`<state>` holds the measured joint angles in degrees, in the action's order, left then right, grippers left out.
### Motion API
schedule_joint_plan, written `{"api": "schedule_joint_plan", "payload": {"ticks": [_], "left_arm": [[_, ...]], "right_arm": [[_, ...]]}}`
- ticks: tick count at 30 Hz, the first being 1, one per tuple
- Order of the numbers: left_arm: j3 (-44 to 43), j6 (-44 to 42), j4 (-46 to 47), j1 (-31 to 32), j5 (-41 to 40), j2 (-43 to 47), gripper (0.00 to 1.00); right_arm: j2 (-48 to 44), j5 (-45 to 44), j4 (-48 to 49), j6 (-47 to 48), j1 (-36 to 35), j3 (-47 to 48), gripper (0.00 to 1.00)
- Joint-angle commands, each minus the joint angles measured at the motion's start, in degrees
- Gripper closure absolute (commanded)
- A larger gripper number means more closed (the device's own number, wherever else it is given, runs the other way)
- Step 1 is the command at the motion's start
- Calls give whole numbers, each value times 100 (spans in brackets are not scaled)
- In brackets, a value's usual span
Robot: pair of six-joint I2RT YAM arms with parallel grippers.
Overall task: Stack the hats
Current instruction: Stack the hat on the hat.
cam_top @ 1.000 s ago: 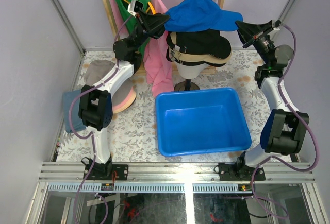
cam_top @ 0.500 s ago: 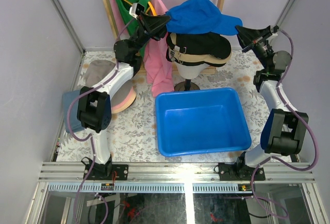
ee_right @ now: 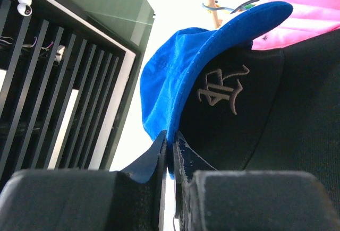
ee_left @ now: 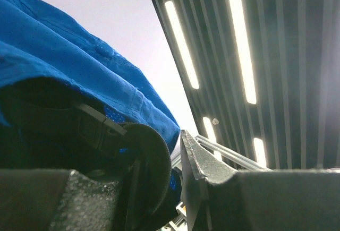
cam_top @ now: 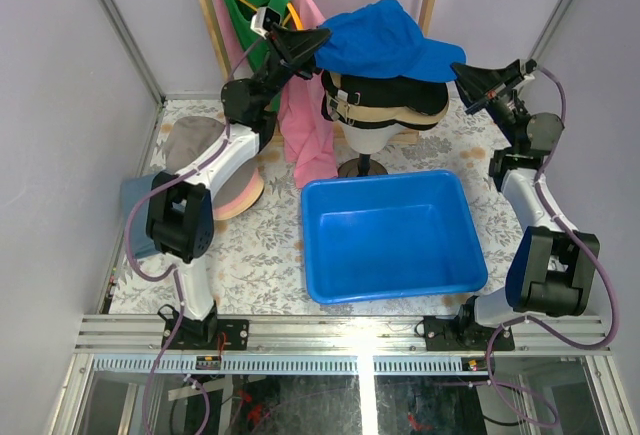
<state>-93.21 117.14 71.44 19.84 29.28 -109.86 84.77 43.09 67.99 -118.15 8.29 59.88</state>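
Note:
A blue baseball cap (cam_top: 380,35) sits on top of the stack of hats on the cream mannequin head (cam_top: 368,138), above a black cap (cam_top: 390,85) with a light logo (ee_right: 220,90) and a khaki one. My right gripper (cam_top: 465,73) is shut on the tip of the blue brim (ee_right: 170,140). My left gripper (cam_top: 318,43) is at the back of the blue cap (ee_left: 69,61). Its jaws are apart around the cap's black back strap (ee_left: 151,151), with a gap on the right finger's side. A grey-taupe hat (cam_top: 195,140) and a pink and beige one (cam_top: 245,190) lie at the left.
A large blue bin (cam_top: 390,275) stands in front of the mannequin stand. Pink and green shirts (cam_top: 300,105) hang on a wooden rack behind my left arm. A blue-grey folded piece (cam_top: 135,217) lies near the left wall. The enclosure's walls are close on both sides.
The blue cap's brim has come down closer to the stack as my right gripper moved down and inward. My left gripper's jaws have spread apart at the cap's back.

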Motion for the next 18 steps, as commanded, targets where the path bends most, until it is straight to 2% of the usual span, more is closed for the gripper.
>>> {"api": "schedule_joint_plan", "payload": {"ticks": [1, 6, 13, 18], "left_arm": [[354, 353, 82, 20, -165, 408, 76], [724, 330, 106, 14, -142, 604, 78], [1111, 76, -151, 14, 50, 843, 90], [1420, -355, -695, 4, 252, 1076, 91]], "right_arm": [[-292, 249, 595, -51, -72, -189, 91], [-394, 322, 617, -43, -72, -459, 91], [-418, 387, 683, -19, -65, -667, 91], [-448, 437, 539, 131, -56, -816, 91]]}}
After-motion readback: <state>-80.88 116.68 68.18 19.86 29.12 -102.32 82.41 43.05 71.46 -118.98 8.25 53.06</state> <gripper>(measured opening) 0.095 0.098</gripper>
